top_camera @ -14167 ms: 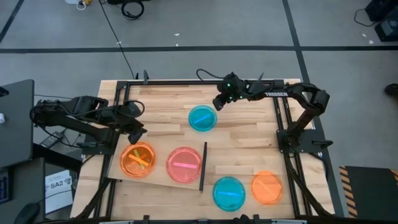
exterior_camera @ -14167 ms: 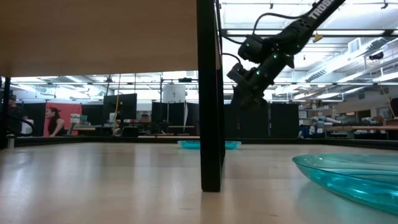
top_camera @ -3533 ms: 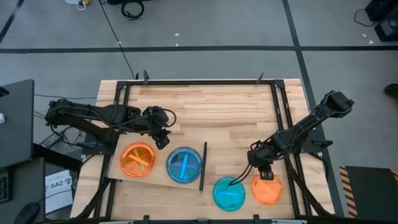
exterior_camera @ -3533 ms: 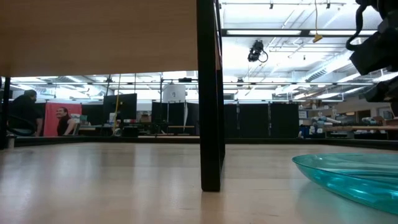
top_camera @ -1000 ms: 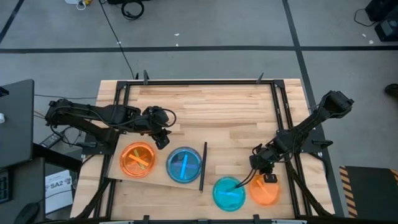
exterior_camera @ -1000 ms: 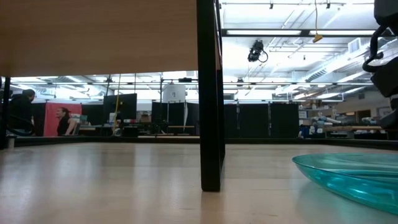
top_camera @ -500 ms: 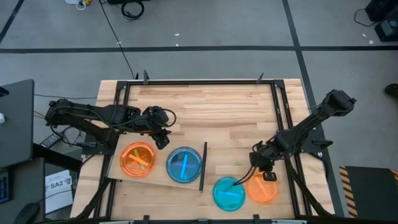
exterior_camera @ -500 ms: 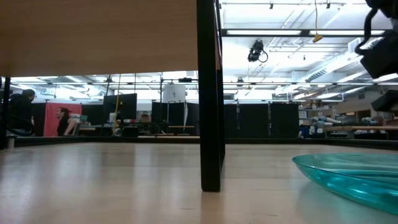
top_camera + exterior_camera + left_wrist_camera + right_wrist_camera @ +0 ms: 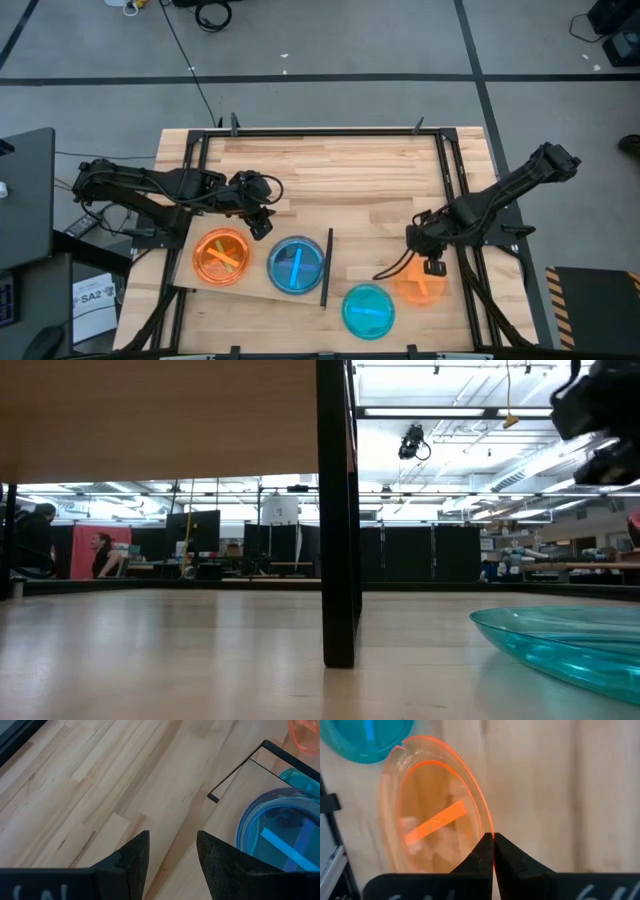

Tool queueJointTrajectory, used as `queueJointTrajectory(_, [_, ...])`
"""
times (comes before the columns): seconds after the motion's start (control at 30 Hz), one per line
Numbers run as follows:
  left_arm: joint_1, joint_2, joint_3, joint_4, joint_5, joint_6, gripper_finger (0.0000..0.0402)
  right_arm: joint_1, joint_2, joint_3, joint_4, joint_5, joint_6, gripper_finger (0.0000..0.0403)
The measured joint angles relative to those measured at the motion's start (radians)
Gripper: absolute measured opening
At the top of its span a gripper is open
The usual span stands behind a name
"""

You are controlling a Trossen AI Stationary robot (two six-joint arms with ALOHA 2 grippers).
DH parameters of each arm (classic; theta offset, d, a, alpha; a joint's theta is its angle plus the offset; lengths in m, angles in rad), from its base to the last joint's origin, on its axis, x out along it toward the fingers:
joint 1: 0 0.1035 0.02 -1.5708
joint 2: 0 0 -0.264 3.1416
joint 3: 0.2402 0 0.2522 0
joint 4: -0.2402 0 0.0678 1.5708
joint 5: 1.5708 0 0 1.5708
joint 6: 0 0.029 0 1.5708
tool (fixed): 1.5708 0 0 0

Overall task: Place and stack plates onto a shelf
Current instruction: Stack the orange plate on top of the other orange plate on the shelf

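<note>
At the left of the tabletop (image 9: 340, 190) the left gripper (image 9: 262, 226) hangs just above the far edge of the shelf (image 9: 255, 284), its fingers (image 9: 132, 857) part open with nothing between them. Through the gap between them, in the left wrist view, only bare wood shows. The blue plate (image 9: 280, 832) on the shelf lies just beyond and to one side of those fingers, not touching them.

On the shelf itself an orange plate (image 9: 222, 256) sits at the left end, and the blue plate (image 9: 296, 264) sits beside it, close to the thin black upright strip (image 9: 326, 266) along the shelf's right edge. In the low view that strip (image 9: 338, 510) stands as a dark post in the foreground.

Right of the strip, off the shelf and on the tabletop near its front edge, lies a teal plate (image 9: 368, 310); its rim (image 9: 560, 645) fills the lower right of the low view.

Farther right, the right gripper (image 9: 430, 258) has its fingers (image 9: 481, 851) pinched tight on the rim of a second orange plate (image 9: 415, 283). In the right wrist view this orange plate (image 9: 432, 820) is tilted, its rim running straight into the closed fingertips, with the teal plate (image 9: 367, 737) at its far edge. From above, the held plate hangs from the fingers towards the front, to the right of the teal plate and apart from it.
</note>
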Motion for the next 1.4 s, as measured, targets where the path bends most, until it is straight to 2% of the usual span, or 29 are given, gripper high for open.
queueJointTrajectory(0.37, [0.0,0.0,0.0,0.0,0.0,0.0,0.0172,-0.095,-0.058,0.17,-0.221,0.261,-0.006,0.0009])
queueJointTrajectory(0.53, [0.0,0.0,0.0,0.0,0.0,0.0,0.0172,-0.159,-0.059,0.19,-0.231,0.398,-0.008,0.0009])
queueJointTrajectory(0.8, [0.0,0.0,0.0,0.02,0.0,0.0,0.0172,-0.273,-0.059,0.19,-0.222,0.512,-0.005,0.0009])
queueJointTrajectory(1.07, [0.0,0.0,0.0,0.053,0.0,0.026,0.0172,-0.376,-0.053,0.19,-0.062,0.635,-0.008,0.0009])
queueJointTrajectory(1.4, [0.0,0.0,0.0,0.087,0.0,0.036,0.0172,-0.478,0.026,0.19,0.242,0.653,-0.159,0.0009])
